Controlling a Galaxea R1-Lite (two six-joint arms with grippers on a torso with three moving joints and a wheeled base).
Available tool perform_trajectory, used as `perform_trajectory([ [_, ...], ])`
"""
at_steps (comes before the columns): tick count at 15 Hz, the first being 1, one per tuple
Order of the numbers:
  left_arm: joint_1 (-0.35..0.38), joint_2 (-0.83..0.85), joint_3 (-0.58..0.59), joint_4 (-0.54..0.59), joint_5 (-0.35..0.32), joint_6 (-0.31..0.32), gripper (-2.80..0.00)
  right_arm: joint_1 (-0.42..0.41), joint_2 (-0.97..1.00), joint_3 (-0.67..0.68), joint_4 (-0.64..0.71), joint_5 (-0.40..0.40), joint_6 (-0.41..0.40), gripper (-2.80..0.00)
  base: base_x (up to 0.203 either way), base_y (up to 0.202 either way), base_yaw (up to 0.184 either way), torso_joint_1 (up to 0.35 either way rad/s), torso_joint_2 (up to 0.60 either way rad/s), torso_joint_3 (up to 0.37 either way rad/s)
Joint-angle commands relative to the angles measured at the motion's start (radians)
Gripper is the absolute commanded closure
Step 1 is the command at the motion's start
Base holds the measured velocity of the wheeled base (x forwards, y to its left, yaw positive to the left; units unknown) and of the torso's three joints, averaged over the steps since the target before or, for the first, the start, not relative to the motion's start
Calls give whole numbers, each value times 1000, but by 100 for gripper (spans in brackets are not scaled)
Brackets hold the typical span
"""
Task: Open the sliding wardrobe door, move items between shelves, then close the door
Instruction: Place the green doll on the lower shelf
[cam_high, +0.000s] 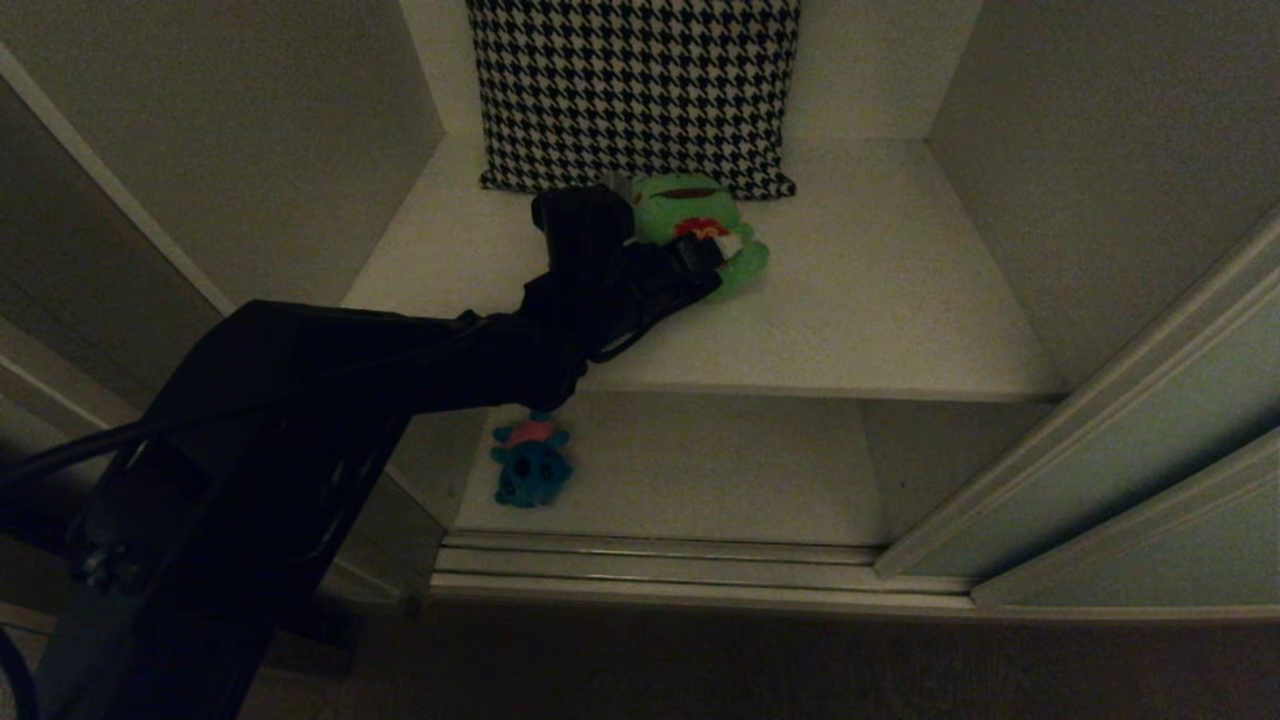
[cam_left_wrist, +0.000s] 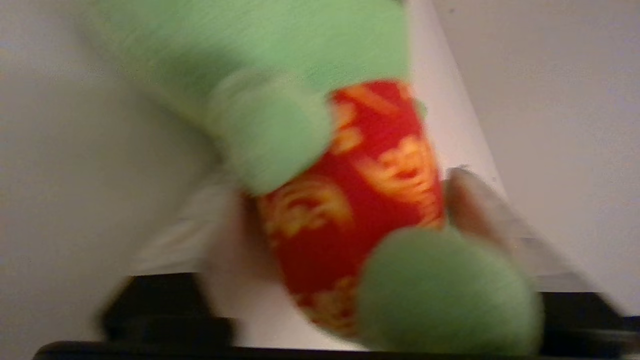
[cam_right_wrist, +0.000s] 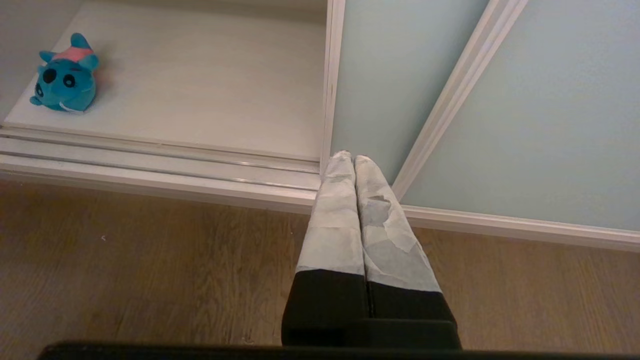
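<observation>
left gripper (cam_high: 705, 250) reached into the wardrobe over the upper shelf (cam_high: 880, 300), at the green frog (cam_high: 712, 232), which lay on that shelf just in front of the houndstooth cushion (cam_high: 635, 90) leaning on the back wall. in left wrist view the frog (cam_left_wrist: 320, 165) filled the frame, red chest patch w/ yellow marks facing the camera; one of the fingers (cam_left_wrist: 475, 205) showed beside the patch, the other side pale and blurred. fingers stood wide w/ the frog between them; could not tell whether they gripped it or just bracketed it. teal-blue toy (cam_high: 532, 465) sat on the lower shelf (cam_high: 720, 470) near its front left corner, by the floor track (cam_high: 660, 565). sliding wardrobe door (cam_high: 1150, 440) stood slid to the right, opening clear. right gripper (cam_right_wrist: 356, 161) hung low outside the wardrobe above the wood floor (cam_right_wrist: 150, 260), fingers pressed together, nothing in them, tips near the door (cam_right_wrist: 400, 75) edge; teal-blue toy (cam_right_wrist: 65, 80) visible well apart from it.
</observation>
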Motion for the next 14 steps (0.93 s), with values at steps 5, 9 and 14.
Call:
perform_trajectory([
  [5, 0, -2, 0, -6, -2, -2, 0, 0, -3, 0, 0, 0, 0, 0, 0, 0, 0, 0, 0, 0],
  [9, 0, -69, 1, 12, 8, -4, 0, 0, -3, 1, 0, 0, 0, 0, 0, 0, 0, 0, 0, 0],
  [14, -1, -335, 15, 233, 58, 28, 0, 0, -3, 0, 0, 0, 0, 0, 0, 0, 0, 0, 0, 0],
])
